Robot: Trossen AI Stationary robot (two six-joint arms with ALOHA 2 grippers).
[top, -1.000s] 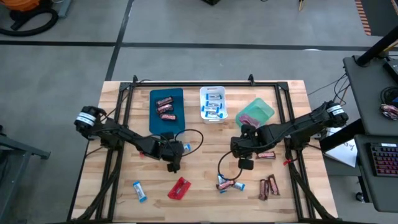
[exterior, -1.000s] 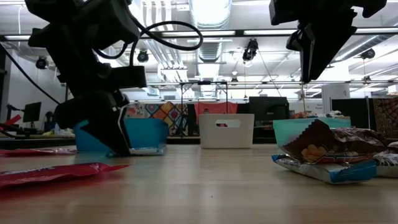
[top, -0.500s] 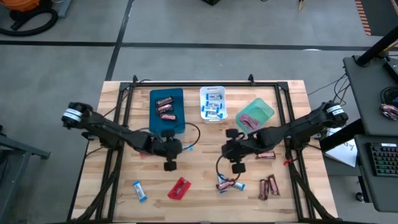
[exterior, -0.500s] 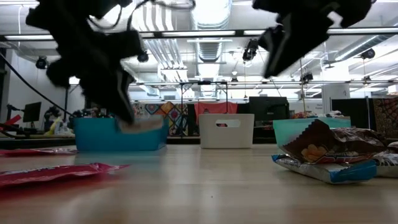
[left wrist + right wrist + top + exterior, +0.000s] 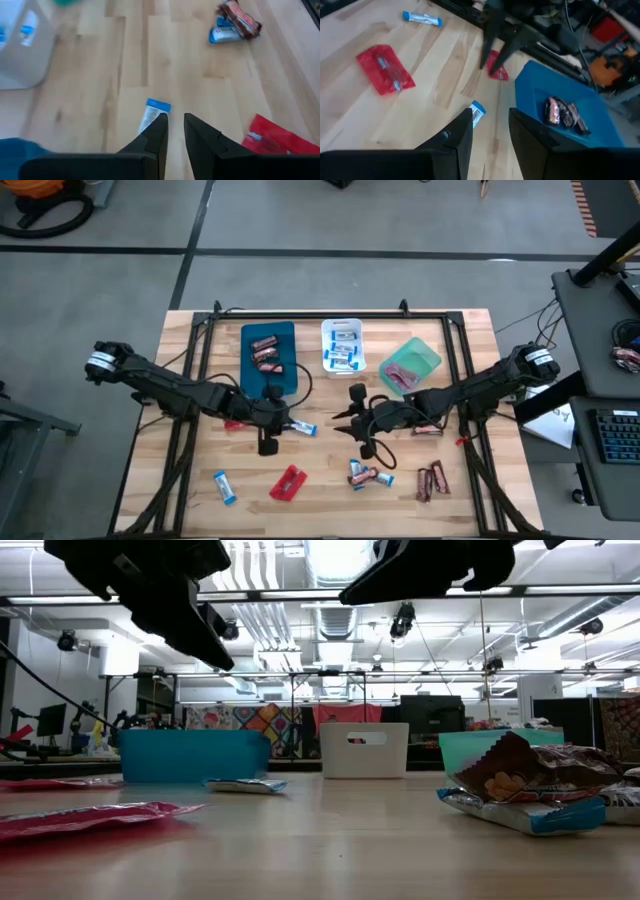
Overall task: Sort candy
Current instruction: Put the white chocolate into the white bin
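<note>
blue-and-white bar (image 5: 303,428) lies on wood just beyond narrow, empty left gripper (image 5: 268,442), long axis pointing toward half-open, empty right gripper (image 5: 352,427); left nearer.

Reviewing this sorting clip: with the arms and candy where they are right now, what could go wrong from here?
1. A blue-and-white bar lies on the bare table beside the blue tray, under the left gripper, whose fingers hold nothing; it could be left unsorted.
2. The right gripper hovers close to that bar too; both arms reaching for it might collide.
3. The brown and blue pieces in the pile overlap; a grasp there may lift two kinds at once.
</note>
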